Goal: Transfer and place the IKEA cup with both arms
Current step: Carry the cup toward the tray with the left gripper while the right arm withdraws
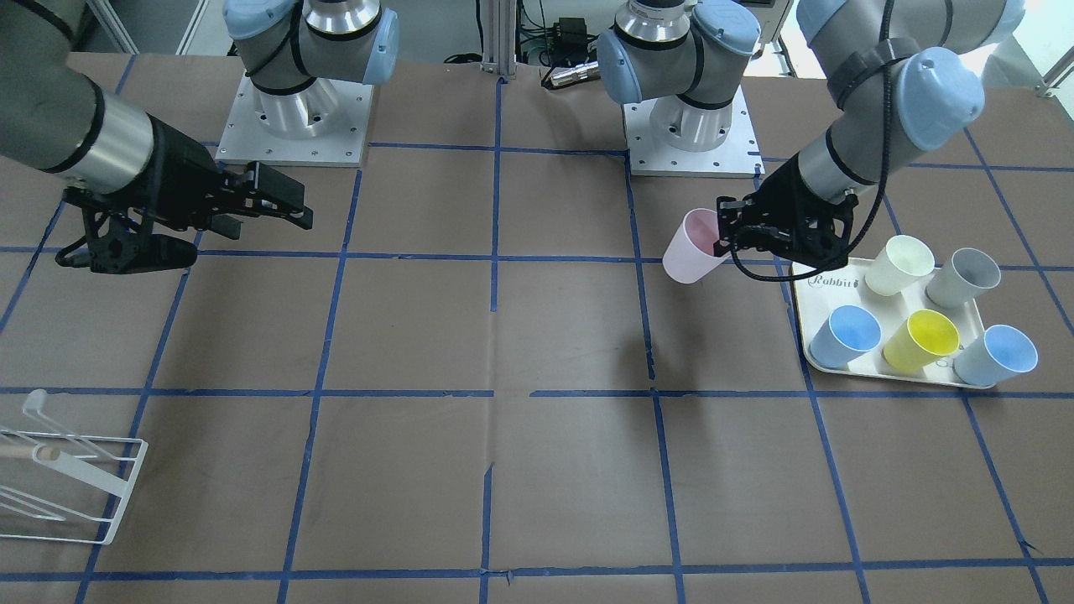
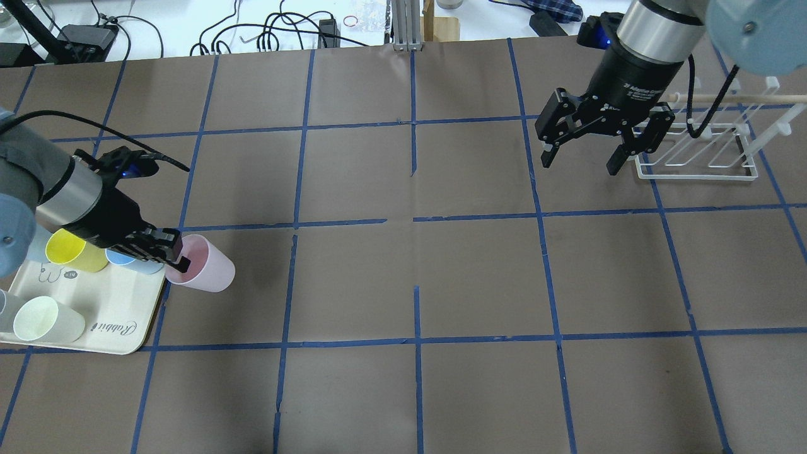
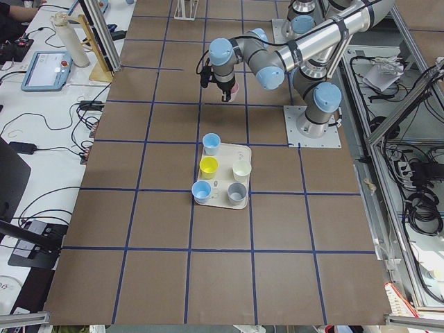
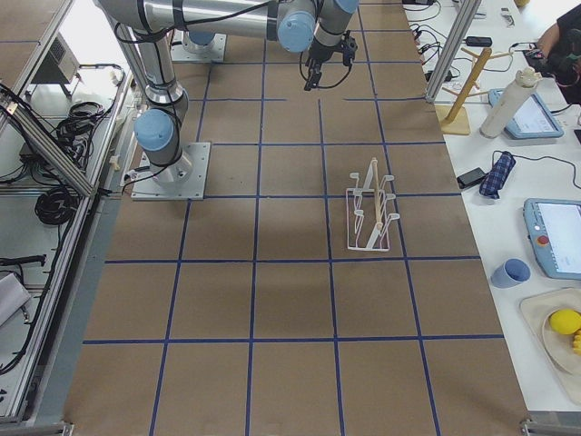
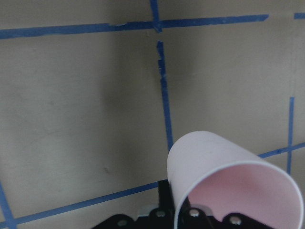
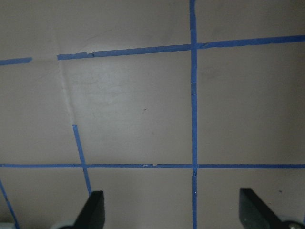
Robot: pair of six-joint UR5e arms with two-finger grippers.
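The pale pink IKEA cup (image 1: 693, 247) hangs tilted in the air just off the tray's inner edge. My left gripper (image 1: 728, 239) is shut on its rim, one finger inside the mouth. The cup also shows in the overhead view (image 2: 203, 272), held by the left gripper (image 2: 178, 258), and fills the lower right of the left wrist view (image 5: 228, 181). My right gripper (image 2: 583, 157) is open and empty, hovering above the table beside the white wire rack (image 2: 700, 148). It also shows in the front view (image 1: 256, 205), and its fingertips (image 6: 93, 210) show spread in the right wrist view.
A cream tray (image 1: 818, 289) holds a cream-white cup (image 1: 899, 265), a grey cup (image 1: 963, 278), a yellow cup (image 1: 920, 341) and two light blue cups (image 1: 845, 336). The wire rack (image 1: 59, 478) stands at the table's right end. Blue tape lines grid the brown table.
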